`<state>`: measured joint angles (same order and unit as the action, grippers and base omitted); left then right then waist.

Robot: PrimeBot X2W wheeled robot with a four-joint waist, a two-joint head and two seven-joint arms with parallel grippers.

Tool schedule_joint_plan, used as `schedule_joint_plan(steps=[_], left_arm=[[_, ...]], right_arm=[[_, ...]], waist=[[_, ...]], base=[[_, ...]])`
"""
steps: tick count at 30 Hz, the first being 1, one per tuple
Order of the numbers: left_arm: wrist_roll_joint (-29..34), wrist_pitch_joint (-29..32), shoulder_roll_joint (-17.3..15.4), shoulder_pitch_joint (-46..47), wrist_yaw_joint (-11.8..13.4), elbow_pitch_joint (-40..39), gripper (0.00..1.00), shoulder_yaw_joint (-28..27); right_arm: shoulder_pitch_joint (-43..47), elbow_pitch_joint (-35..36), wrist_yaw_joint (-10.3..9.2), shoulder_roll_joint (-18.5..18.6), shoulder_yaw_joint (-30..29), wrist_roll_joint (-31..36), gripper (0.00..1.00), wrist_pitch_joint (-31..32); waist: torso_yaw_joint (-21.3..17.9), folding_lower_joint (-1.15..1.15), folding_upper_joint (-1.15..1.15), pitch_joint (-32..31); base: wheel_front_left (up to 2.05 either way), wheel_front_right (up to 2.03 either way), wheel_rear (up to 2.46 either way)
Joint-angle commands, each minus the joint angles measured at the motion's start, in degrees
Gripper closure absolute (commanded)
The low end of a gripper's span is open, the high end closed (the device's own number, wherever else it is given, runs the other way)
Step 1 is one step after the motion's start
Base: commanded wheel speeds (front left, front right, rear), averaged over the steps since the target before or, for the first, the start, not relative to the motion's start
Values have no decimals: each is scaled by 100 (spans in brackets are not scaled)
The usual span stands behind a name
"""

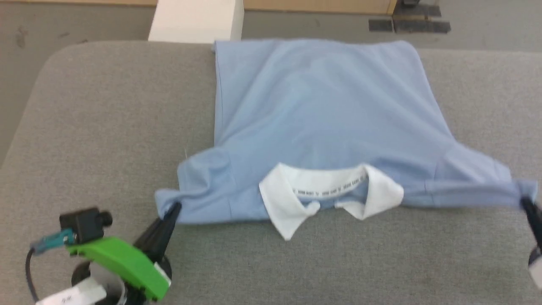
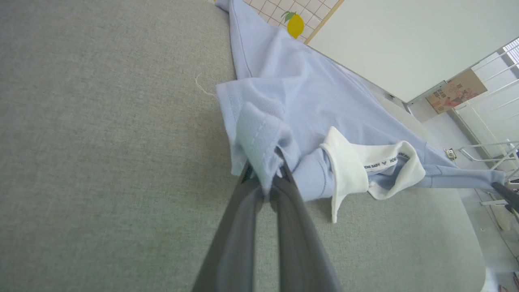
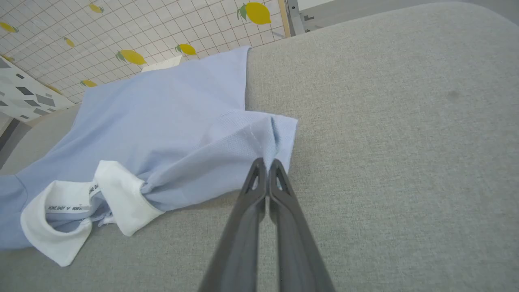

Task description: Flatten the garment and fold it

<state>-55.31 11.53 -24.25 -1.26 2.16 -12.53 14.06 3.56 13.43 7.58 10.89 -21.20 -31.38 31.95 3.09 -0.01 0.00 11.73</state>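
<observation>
On the grey fabric desk (image 1: 97,127), the light blue white-collared polo shirt (image 1: 322,114) is held partly lifted, left end effector (image 1: 172,209) pinching one sleeve tip, right end effector (image 1: 524,201) the other.

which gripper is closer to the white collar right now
Left. The left gripper pinches one sleeve near the white collar; the right gripper pinches the other sleeve, farther out.

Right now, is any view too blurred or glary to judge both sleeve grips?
Head view: soft all over, the right gripper smeared at the frame edge. Left wrist view: the garment sharp, the left gripper blurred near the lens. Right wrist view: crisp, even light, no glare.
</observation>
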Motion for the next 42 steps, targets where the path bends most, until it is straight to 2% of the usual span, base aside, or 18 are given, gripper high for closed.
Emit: schedule_joint_plan(steps=[1,17,22,26,34,42], left_arm=[[-105,26,-29,-207,48,-95,100,-64],[-1097,990,-650,-2198,556,-1165,100,-368],[-1205,877,-676,-2569,624,-1429,100,-597],[-1150,717,-609,-2580,552,-1498,100,-621],[-674,397,-327,-1791,331,-1312,100,-269],[-400,467,-210,-1178,239,-1171,100,83]], right_arm=[[169,77,-9,-85,-81,-33,100,89],[1857,1082,-9,-599,-594,-584,100,1668],[2161,1314,-9,-723,-784,-670,100,1906],[2182,1337,-9,-759,-695,-469,100,1771],[1758,700,-9,-673,138,107,100,1318],[1151,-807,-9,-457,663,240,100,1005]], waist=[[37,1,0,-234],[-17,1,0,-1082],[-12,1,0,-1232],[-24,1,0,-1262],[-17,1,0,-939],[9,1,0,-614]], base=[[0,0,0],[0,0,0],[0,0,0],[0,0,0],[0,0,0],[0,0,0]])
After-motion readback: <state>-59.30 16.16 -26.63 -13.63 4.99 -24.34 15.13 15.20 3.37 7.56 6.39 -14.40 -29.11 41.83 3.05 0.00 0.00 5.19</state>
